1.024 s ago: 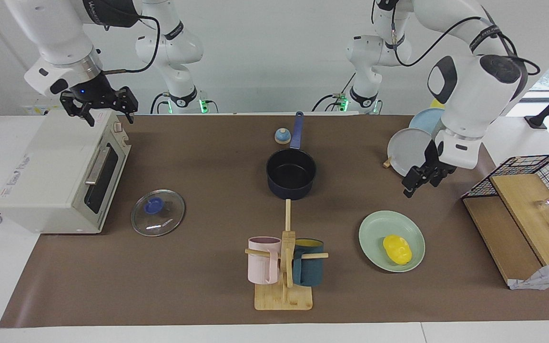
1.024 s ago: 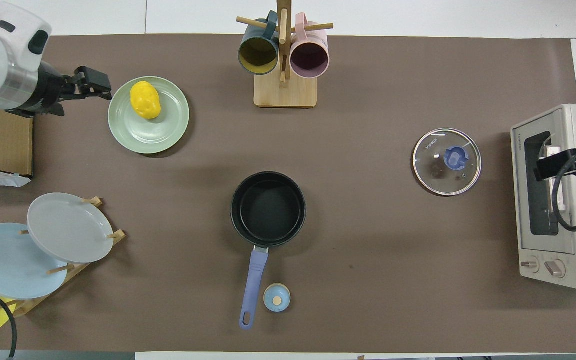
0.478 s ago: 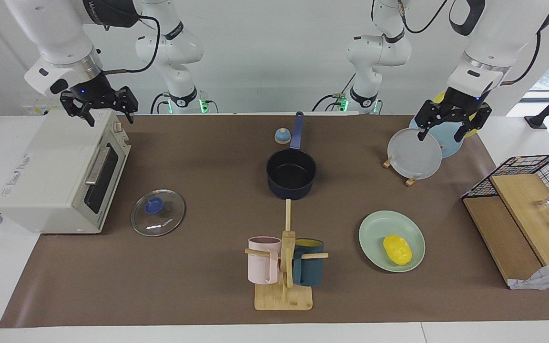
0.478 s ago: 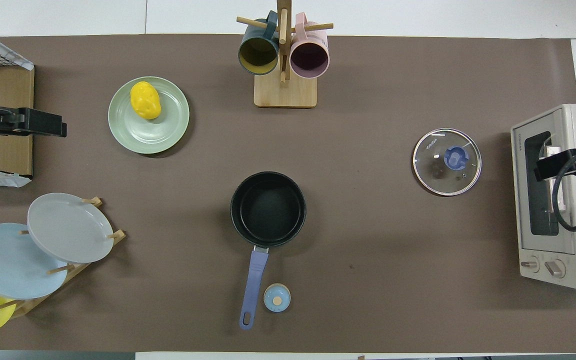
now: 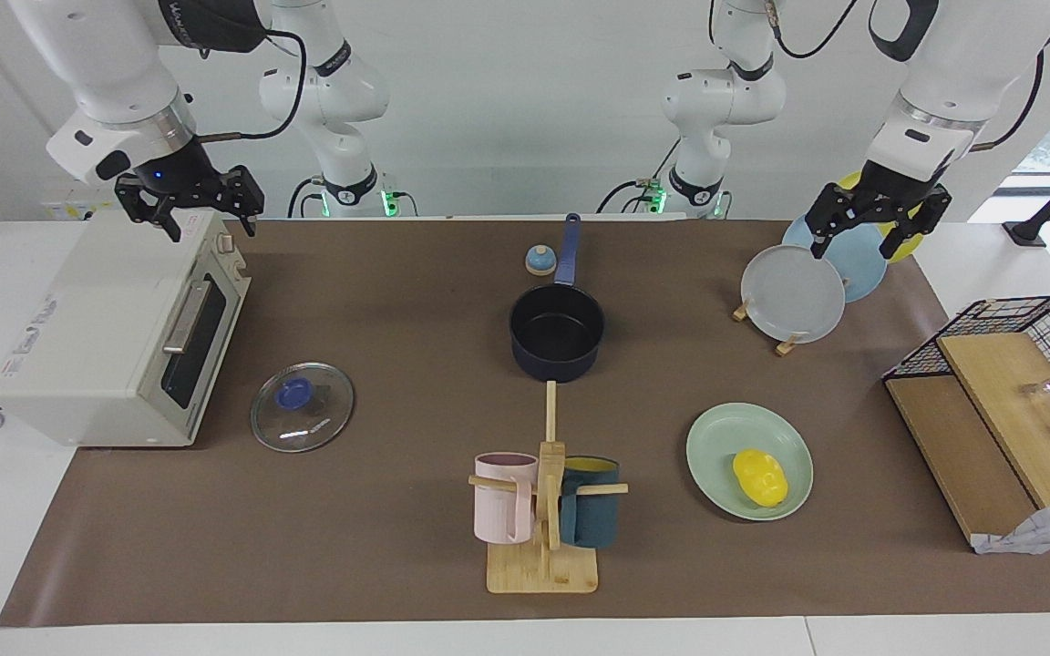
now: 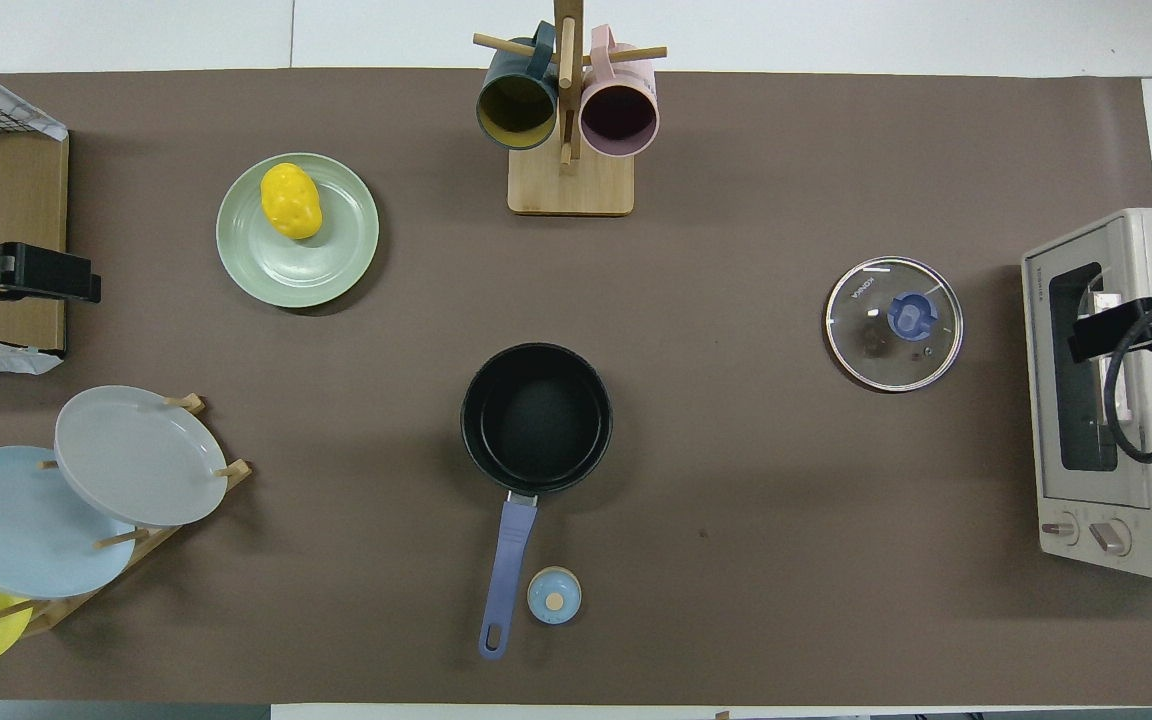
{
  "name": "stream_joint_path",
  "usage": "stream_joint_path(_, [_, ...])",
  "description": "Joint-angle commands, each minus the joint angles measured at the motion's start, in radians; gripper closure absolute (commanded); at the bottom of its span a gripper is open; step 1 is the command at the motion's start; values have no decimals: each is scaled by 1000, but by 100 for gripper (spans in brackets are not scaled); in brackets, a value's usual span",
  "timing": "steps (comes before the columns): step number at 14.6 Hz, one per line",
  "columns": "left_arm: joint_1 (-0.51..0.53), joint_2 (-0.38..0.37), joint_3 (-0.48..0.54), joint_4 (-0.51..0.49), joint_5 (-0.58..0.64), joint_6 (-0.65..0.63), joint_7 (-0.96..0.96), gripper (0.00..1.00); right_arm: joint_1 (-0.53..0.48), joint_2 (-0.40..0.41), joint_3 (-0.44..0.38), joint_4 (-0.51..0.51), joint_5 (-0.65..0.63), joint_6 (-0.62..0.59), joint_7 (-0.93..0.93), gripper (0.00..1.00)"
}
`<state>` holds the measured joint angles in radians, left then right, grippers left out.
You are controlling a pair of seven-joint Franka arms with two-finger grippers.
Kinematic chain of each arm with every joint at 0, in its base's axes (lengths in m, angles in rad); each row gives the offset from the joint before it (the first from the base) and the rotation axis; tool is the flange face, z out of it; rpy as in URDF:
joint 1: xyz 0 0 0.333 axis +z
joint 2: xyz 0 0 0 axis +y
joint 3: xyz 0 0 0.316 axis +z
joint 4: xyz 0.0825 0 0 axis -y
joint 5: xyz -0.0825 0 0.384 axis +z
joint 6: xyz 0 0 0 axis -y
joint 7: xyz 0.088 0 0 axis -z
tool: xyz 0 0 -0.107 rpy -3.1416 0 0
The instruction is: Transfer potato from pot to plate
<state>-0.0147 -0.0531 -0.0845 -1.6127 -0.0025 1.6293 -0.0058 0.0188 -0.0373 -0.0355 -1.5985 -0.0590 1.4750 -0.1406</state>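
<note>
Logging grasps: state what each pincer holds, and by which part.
Nothing. Left pincer hangs open near the racked plates; right pincer hangs open over the oven. The potato lies on the plate.

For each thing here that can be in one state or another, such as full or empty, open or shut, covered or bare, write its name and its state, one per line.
pot: empty, uncovered.
glass lid: off, flat on the table.
plate: holding the potato.
toaster oven: door shut.
left gripper: open, empty, near the plate rack.
right gripper: open, empty, over the toaster oven.
mugs: hanging on the stand.
</note>
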Motion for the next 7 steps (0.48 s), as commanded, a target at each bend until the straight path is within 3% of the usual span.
stream_joint_path(1, [35, -24, -52, 3, 13, -63, 9, 0, -7, -12, 6, -11, 16, 18, 15, 0])
stream_joint_path(4, [-56, -25, 12, 23, -8, -117, -5, 0, -7, -12, 6, -11, 16, 18, 15, 0])
stream_joint_path(7, [-60, -14, 17, -19, -13, -50, -6, 0, -7, -12, 6, -11, 16, 18, 15, 0])
